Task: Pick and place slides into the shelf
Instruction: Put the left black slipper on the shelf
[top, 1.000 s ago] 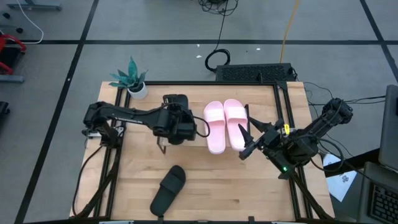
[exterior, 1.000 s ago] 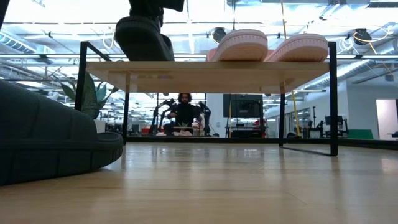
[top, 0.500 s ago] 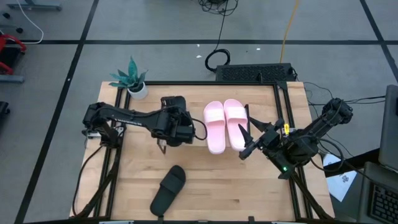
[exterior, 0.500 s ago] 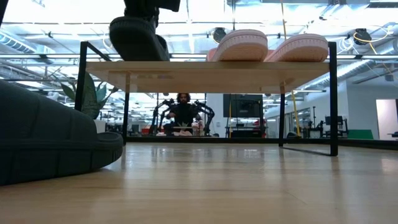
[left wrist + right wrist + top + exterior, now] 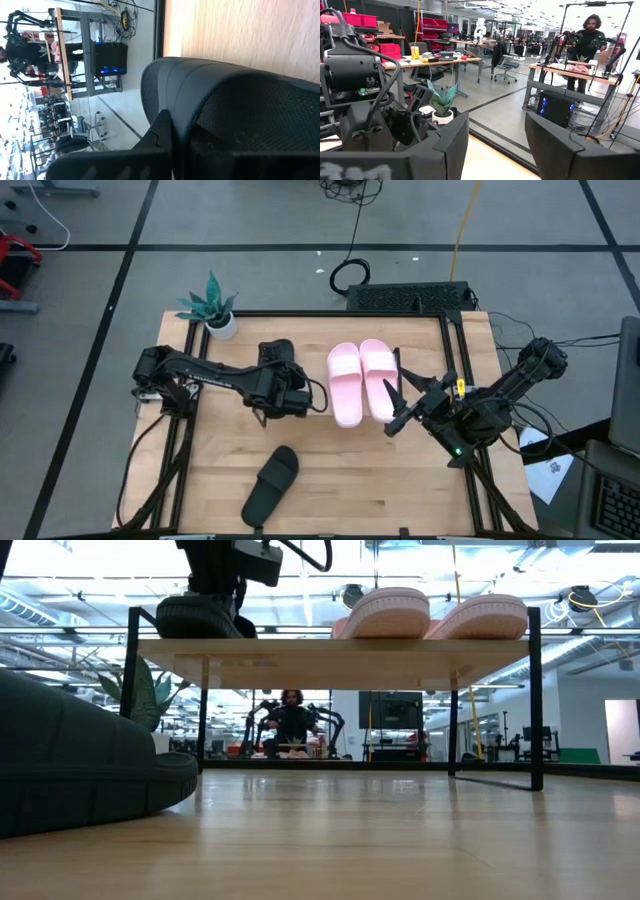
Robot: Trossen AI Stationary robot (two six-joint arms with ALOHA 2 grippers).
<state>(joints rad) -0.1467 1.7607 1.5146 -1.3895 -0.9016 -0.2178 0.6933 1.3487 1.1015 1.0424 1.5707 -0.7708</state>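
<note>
While our left gripper [image 5: 272,370] pinches a black slide [image 5: 197,617] at the shelf's [image 5: 330,648] upper-left end, our right gripper [image 5: 397,408] waits spread.

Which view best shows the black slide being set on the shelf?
The low view: the black slide sits flat on the shelf. From above the left gripper mostly hides it; the left wrist sees its strap and footbed.

The left gripper [image 5: 277,385] covers most of a black slide [image 5: 195,618], hiding its jaws.
</note>
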